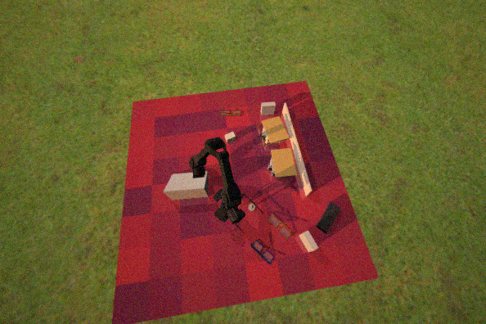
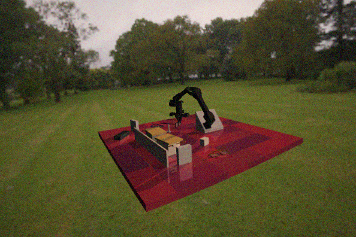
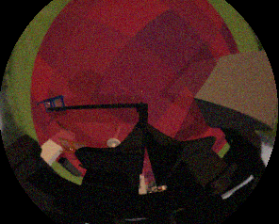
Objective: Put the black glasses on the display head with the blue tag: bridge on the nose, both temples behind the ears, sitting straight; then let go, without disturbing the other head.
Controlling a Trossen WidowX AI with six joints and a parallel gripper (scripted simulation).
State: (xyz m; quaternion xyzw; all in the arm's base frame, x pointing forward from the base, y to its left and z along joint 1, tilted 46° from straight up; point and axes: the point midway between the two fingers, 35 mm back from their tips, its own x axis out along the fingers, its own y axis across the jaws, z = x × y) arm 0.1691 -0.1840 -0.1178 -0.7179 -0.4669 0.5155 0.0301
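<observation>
My gripper (image 1: 236,221) (image 2: 178,124) (image 3: 141,124) is shut on the black glasses (image 3: 94,107) (image 2: 164,123), held in the air beside the small white post stand (image 1: 251,207) (image 2: 169,128) (image 3: 113,142). In the wrist view a thin black bar of them runs left from the fingertips. The rest of the frame is hard to make out. Two display heads with flat tan tops, one (image 1: 283,162) nearer the arm's side of the stand and one (image 1: 275,130) farther off, stand away from the gripper. Neither wears the black glasses. I cannot make out the blue tag.
A long pale wall (image 1: 296,149) (image 2: 151,145) runs behind the heads. Blue glasses (image 1: 263,251) (image 3: 56,102) and brown glasses (image 1: 281,226) lie near the stand. Other brown glasses (image 1: 231,113) (image 2: 219,153), a small white cube (image 1: 230,137) (image 2: 204,141) and a dark block (image 1: 328,217) (image 2: 121,135) lie farther off.
</observation>
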